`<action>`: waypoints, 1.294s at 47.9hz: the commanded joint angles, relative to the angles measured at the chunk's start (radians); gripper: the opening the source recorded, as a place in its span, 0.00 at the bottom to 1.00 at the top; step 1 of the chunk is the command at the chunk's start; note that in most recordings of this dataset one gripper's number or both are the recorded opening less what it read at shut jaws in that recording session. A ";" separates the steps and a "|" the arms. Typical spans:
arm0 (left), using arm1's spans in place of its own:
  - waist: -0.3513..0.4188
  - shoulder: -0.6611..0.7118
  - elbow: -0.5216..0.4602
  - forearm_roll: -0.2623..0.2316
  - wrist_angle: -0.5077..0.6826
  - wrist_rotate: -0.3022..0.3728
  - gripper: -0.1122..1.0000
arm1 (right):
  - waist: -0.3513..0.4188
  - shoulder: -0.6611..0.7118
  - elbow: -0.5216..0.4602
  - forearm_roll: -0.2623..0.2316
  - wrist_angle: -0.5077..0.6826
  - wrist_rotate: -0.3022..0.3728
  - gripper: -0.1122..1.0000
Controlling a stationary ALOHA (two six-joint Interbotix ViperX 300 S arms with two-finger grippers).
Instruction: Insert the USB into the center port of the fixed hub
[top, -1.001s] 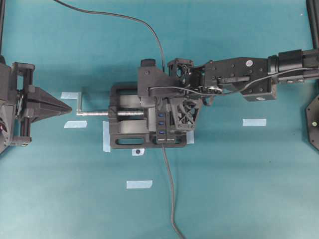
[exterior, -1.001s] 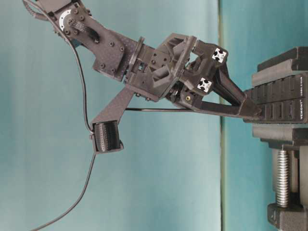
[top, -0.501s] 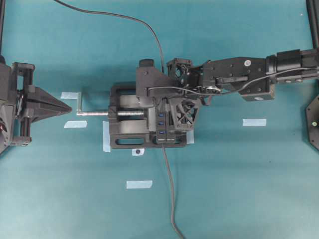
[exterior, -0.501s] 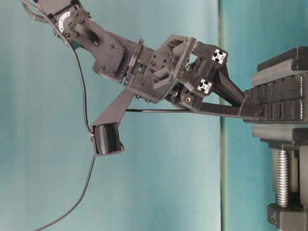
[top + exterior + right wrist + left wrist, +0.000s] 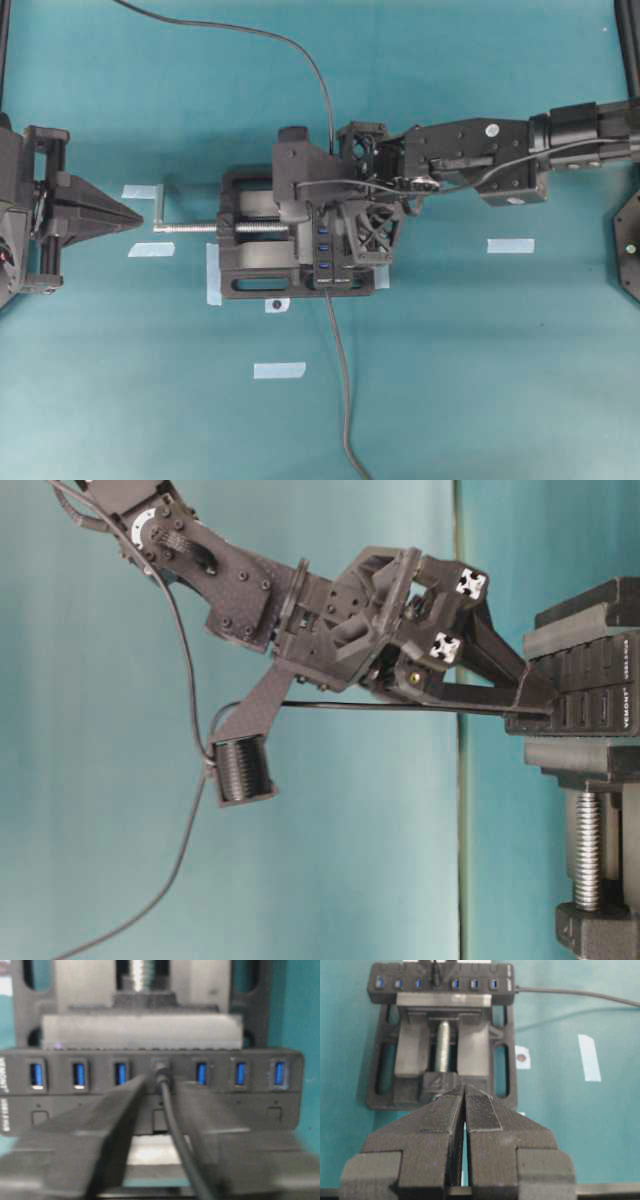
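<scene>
Teal mat covers whole tabletop, few pale tape strips stuck on it. Teal backdrop behind too, vertical seam down it. Even, soft light.

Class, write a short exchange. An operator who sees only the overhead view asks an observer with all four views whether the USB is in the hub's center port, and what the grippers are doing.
Operator: From overhead the right arm covers the middle of the hub. Is the plug in?
Observer: In the right wrist view, the USB sits in the center port of the fixed hub, with three blue ports free on each side.
Operator: Is the right gripper clamped on it?
Observer: No. The right gripper has its jaws apart, with the cable running between them.
Operator: And the left one?
Observer: The left wrist view shows the left gripper shut and holding nothing, well back from the vise.
</scene>
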 commanded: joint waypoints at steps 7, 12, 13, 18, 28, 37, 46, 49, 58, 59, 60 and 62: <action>0.002 0.002 -0.011 0.000 -0.009 -0.002 0.10 | 0.003 -0.026 -0.014 -0.002 -0.006 0.006 0.72; 0.002 0.002 -0.011 0.000 -0.009 -0.002 0.10 | 0.002 -0.034 -0.012 -0.005 -0.008 0.006 0.73; 0.002 0.002 -0.011 0.002 -0.009 -0.002 0.10 | 0.003 -0.034 -0.012 -0.003 -0.006 0.006 0.73; 0.002 0.003 -0.011 0.002 -0.009 -0.002 0.10 | 0.002 -0.038 -0.012 -0.005 -0.008 0.006 0.73; 0.002 0.002 -0.011 0.000 -0.009 -0.003 0.10 | 0.002 -0.051 -0.003 -0.005 -0.023 0.009 0.73; 0.000 0.002 -0.011 0.000 -0.009 -0.003 0.10 | -0.002 -0.086 0.015 -0.003 -0.051 0.020 0.73; 0.002 0.002 -0.011 0.000 -0.009 -0.003 0.10 | -0.005 -0.133 0.061 -0.003 -0.086 0.038 0.73; 0.002 0.002 -0.011 0.000 -0.009 -0.003 0.10 | -0.005 -0.147 0.078 -0.003 -0.103 0.038 0.73; 0.002 0.002 -0.011 0.002 -0.012 -0.003 0.10 | -0.005 -0.192 0.121 -0.005 -0.153 0.038 0.73; 0.000 0.002 -0.011 0.000 -0.012 -0.003 0.10 | -0.005 -0.196 0.126 -0.005 -0.161 0.038 0.73; 0.002 0.002 -0.011 0.000 -0.012 -0.003 0.10 | -0.005 -0.202 0.129 -0.005 -0.169 0.038 0.73; 0.002 0.002 -0.011 0.000 -0.012 -0.003 0.10 | -0.005 -0.213 0.138 -0.005 -0.184 0.038 0.73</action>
